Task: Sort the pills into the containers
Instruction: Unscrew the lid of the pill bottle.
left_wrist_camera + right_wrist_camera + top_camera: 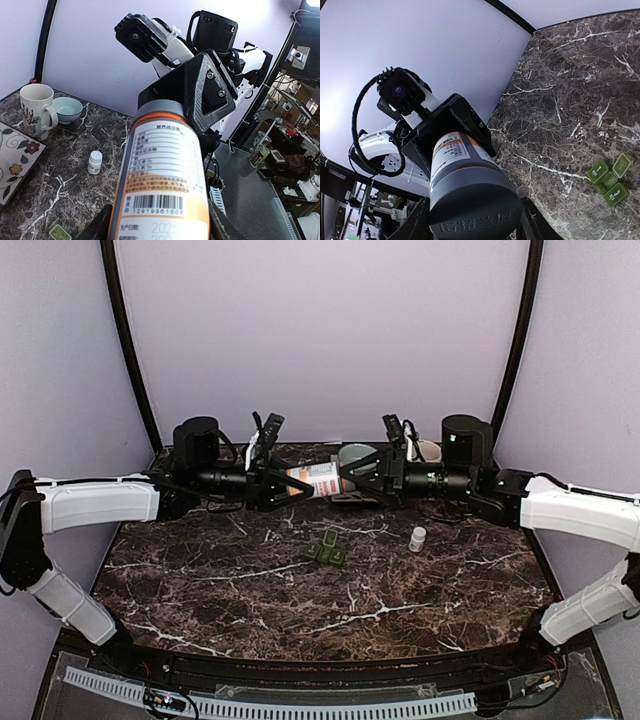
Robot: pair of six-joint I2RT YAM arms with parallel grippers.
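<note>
Two grips: left fingers [97, 227] pinch the bottle [160, 170] barcoded 12919961806, right fingers [210, 95] pinch its grey cap [470, 210].

My two arms: white shells over black joints.
I see left arm [100, 502] and right arm [580, 510] with glossy white link covers, black cylindrical motor housings [196, 435], looped black cables [356, 120], black wrist cameras [397, 90], and ribbed triangular fingers [210, 95] with two silver screws.

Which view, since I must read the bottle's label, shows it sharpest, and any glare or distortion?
Left wrist: the bottle, its label sharp, barcode legible, background bent by the wide lens. Right wrist: only its grey cap end-on, wall glaring at left. Top external: evenly lit, label too small.
</note>
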